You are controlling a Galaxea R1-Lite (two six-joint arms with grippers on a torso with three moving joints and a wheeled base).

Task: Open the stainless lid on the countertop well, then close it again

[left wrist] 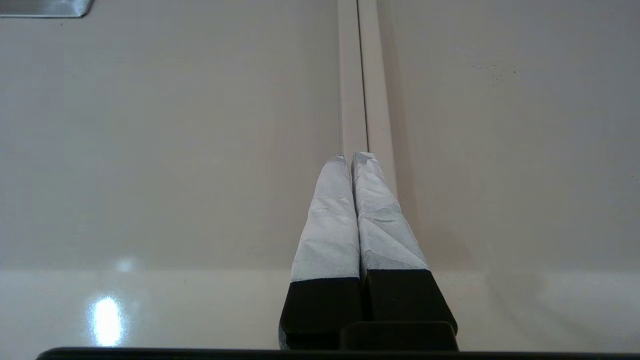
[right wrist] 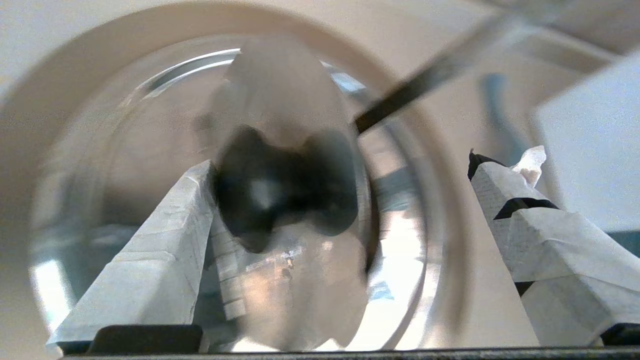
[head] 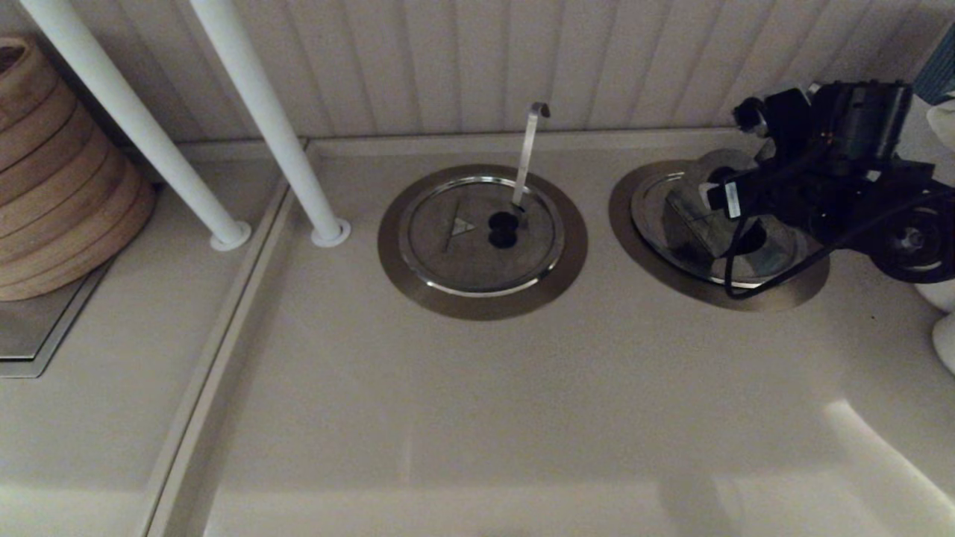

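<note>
Right gripper stood spread wide, empty, at stainless lid's black knob, counter's right rear. Risk: knob slipping sideways on closing, off-centre.

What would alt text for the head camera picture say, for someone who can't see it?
The right gripper, fingers open, hangs over the stainless lid of the countertop well on the right. Left of it sits a second lidded well with a hooked ladle handle standing up; wooden steamer baskets stand far left.
</note>
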